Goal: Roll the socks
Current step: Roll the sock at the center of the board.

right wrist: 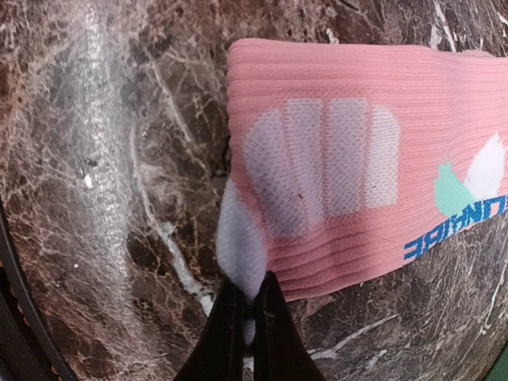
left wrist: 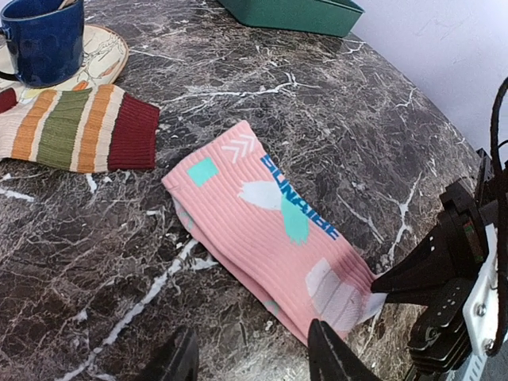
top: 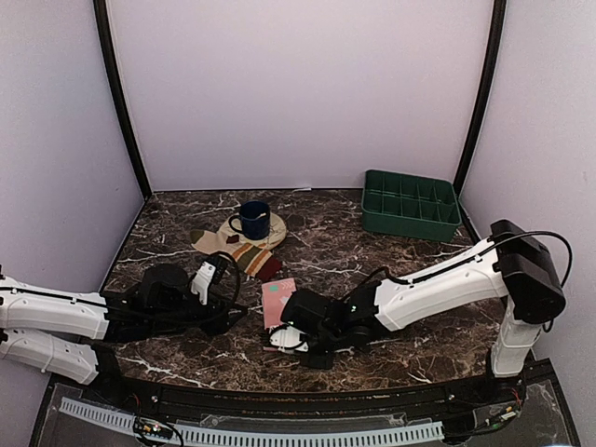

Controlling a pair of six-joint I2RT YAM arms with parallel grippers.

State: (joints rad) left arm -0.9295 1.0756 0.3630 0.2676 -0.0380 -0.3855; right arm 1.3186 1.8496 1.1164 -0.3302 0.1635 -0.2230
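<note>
The pink sock lies flat on the dark marble table, mint and white patches up. My right gripper is shut on the pale corner of that sock's end, which bunches up between the black fingers. In the left wrist view the right gripper pinches the same corner. My left gripper hovers open beside the pink sock's near edge, nothing between its fingers. The striped sock with its maroon end lies apart, further back on the left.
A blue mug stands on a round tan coaster, just behind the striped sock. A green compartment tray sits at the back right. Both arms stretch low over the table's front half.
</note>
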